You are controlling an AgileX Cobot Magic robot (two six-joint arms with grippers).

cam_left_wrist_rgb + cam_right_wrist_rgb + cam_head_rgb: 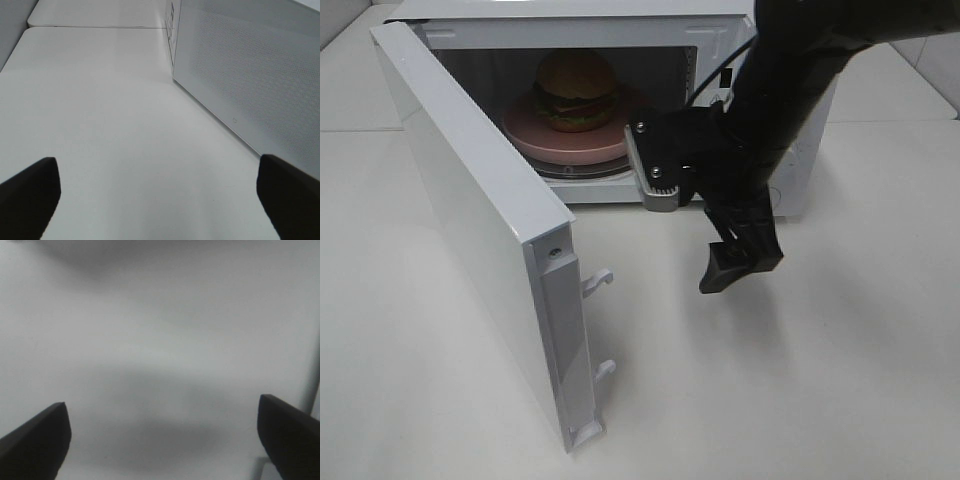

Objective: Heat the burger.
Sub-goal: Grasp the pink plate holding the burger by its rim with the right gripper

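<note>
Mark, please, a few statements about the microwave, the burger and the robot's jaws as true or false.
1. The door of the microwave stands open. True.
2. The burger lies outside the microwave. False: it sits on the pink plate inside the microwave.
3. The right jaws are shut on the burger. False: they stand open and empty, in front of the microwave.
4. The left jaws stand open. True.
</note>
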